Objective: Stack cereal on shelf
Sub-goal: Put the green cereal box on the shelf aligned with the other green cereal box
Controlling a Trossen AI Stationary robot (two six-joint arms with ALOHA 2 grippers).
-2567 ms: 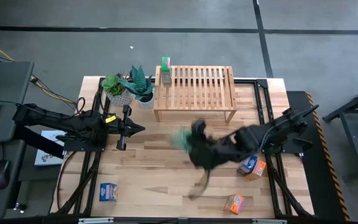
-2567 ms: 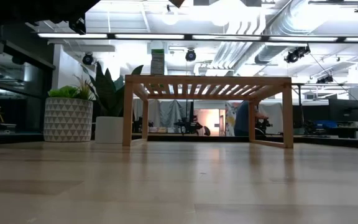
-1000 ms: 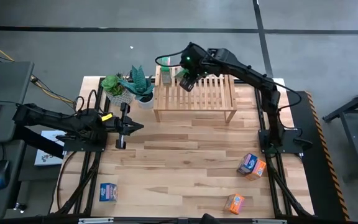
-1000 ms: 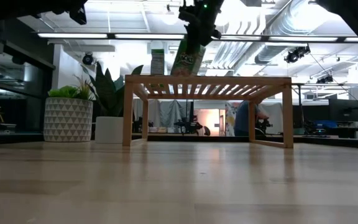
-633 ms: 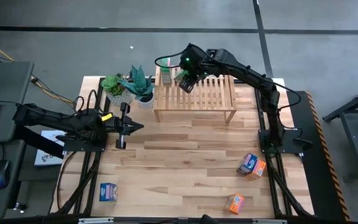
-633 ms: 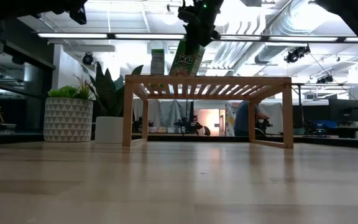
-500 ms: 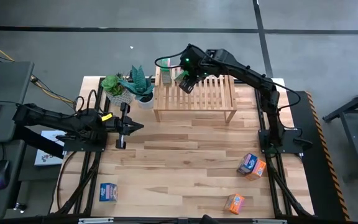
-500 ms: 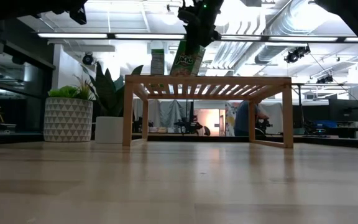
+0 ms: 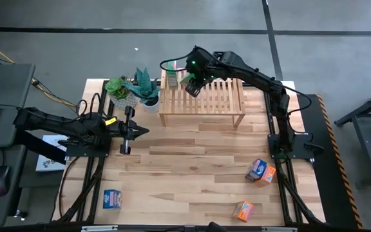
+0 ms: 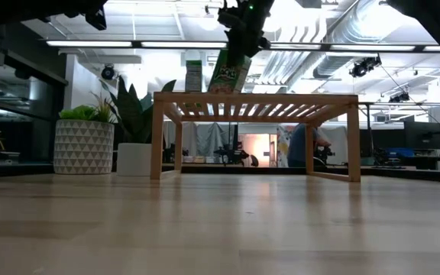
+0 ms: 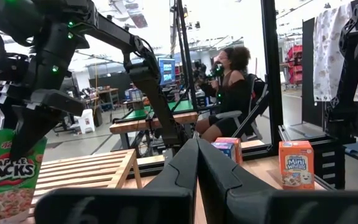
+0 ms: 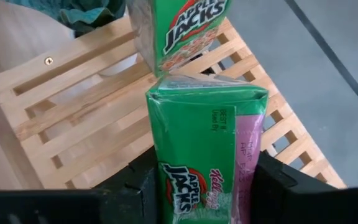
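My right gripper (image 9: 190,81) reaches over the far left part of the shelf (image 9: 211,96), shut on a green cereal box (image 10: 233,72). That box hangs tilted, its lower end at the slatted top; whether it rests there I cannot tell. Another green cereal box (image 9: 171,75) stands upright on its bottom end at the shelf's far left corner, right beside the held one (image 12: 201,155). My left gripper (image 9: 129,133) waits shut over the table's left side, its fingers (image 11: 197,163) together. My right gripper pinches the green box between its two fingers (image 12: 143,186), one on each of two opposite sides near the box's upper end (image 10: 239,55). The fingers come slanting down from above. The box hangs tilted below them, its lower end (image 10: 221,89) at the shelf's top.
Two potted plants (image 9: 133,89) stand left of the shelf. A blue box (image 9: 113,199) lies near the front left, a blue and an orange box (image 9: 261,171) at the right, another orange one (image 9: 243,210) near the front. A person (image 11: 229,93) sits beyond the table.
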